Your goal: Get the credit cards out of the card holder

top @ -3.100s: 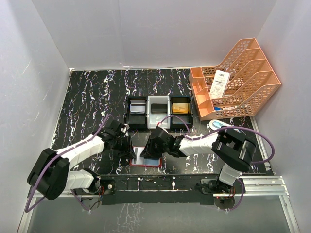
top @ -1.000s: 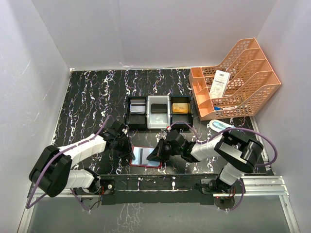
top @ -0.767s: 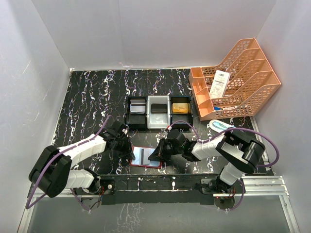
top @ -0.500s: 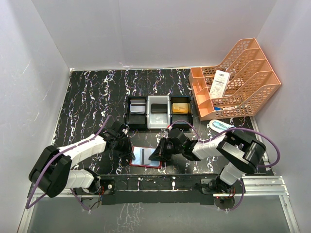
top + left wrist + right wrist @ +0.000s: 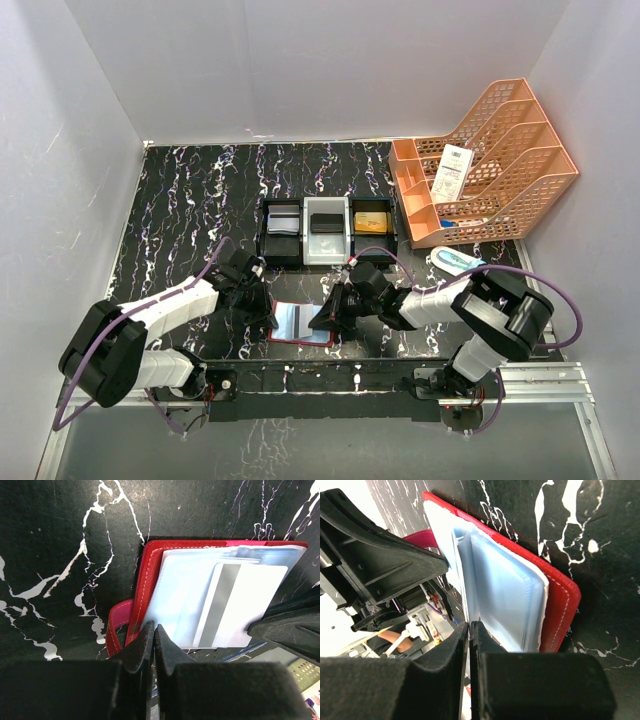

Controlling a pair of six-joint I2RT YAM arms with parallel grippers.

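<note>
The red card holder [image 5: 298, 342] lies open near the table's front edge, its clear plastic sleeves [image 5: 505, 590] facing up. A white credit card [image 5: 245, 600] with a grey stripe lies on the sleeves. My left gripper [image 5: 155, 629] is shut, its tips pressing on the holder's left edge [image 5: 147, 575] beside the snap tab [image 5: 117, 625]. My right gripper [image 5: 469, 624] is shut but for a hairline slit, its tips on the white card's edge at the holder's right side [image 5: 560, 605]. I cannot see anything clearly held. From above, the left gripper [image 5: 270, 315] and right gripper [image 5: 326, 320] flank the holder.
A black-and-white three-compartment tray [image 5: 282, 258] behind the holder carries a grey-blue card [image 5: 283, 222], a dark item [image 5: 325, 224] and an orange-gold card [image 5: 371, 221]. An orange mesh rack [image 5: 490, 170] stands back right. A white-and-blue object [image 5: 452, 259] lies near it.
The right gripper has slid from over the holder's middle to its right edge, and its jaws have closed. The left gripper has stayed put.
</note>
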